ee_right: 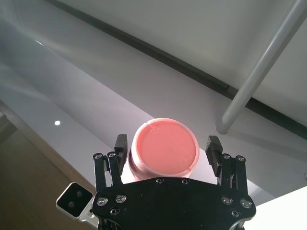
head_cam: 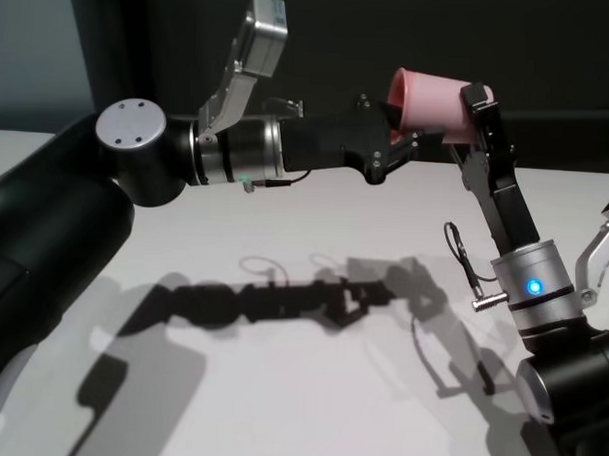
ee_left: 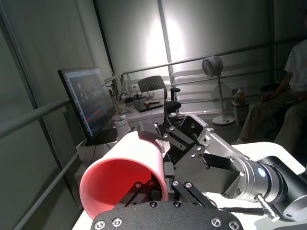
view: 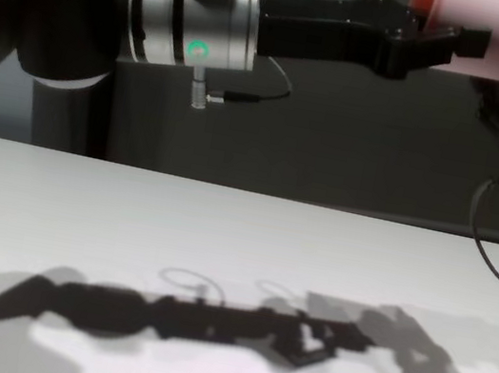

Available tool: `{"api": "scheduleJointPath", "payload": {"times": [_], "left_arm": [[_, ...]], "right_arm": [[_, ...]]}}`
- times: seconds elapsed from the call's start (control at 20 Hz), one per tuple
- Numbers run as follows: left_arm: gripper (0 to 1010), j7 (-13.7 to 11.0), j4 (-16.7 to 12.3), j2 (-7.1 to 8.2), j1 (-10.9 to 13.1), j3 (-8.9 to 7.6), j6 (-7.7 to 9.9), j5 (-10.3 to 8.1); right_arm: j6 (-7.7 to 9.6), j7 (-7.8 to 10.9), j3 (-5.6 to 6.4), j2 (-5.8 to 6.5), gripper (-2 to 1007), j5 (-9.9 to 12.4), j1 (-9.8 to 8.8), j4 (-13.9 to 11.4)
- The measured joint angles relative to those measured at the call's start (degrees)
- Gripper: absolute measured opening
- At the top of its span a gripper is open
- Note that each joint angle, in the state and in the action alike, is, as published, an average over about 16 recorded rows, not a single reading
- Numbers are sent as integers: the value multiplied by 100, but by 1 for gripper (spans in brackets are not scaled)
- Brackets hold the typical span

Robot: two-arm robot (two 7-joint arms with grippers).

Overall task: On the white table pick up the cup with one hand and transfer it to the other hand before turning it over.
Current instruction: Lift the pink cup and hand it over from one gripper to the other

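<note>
The right gripper (head_cam: 467, 114) is reaching up from the right side of the white table (head_cam: 284, 237), and its fingers (ee_right: 120, 143) are sitting on either side of the cup (head_cam: 429, 104) near the closed base, still open, so it is not yet clamped on it. In the right wrist view the flat base is facing that camera squarely, which fits a grasp from behind the bottom. The left gripper (head_cam: 393, 141) is coming in level from the left and meeting the cup at its open rim; the left wrist view is showing the pink mouth (ee_left: 122, 179) just beside its own fingers (ee_left: 144, 189), and they are gripping its wall. The cup is being held on its side, well above the table, by the left hand alone, likely so that one can let go only once the other's hold is secure. The turning over is not yet done
</note>
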Motion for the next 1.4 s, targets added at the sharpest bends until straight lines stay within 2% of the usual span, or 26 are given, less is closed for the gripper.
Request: {"api": "scheduleJointPath", "payload": {"times": [0.35,0.8,1.4], "left_arm": [[47,0,0,0,0,0,0,0],[47,0,0,0,0,0,0,0],[47,1,1,1,0,0,1,1]], "right_arm": [[-46,-49,-66,49,1002,20,8,-17],[-64,-67,-81,64,988,26,6,-27],[-58,-56,-70,59,852,23,3,-34]]}}
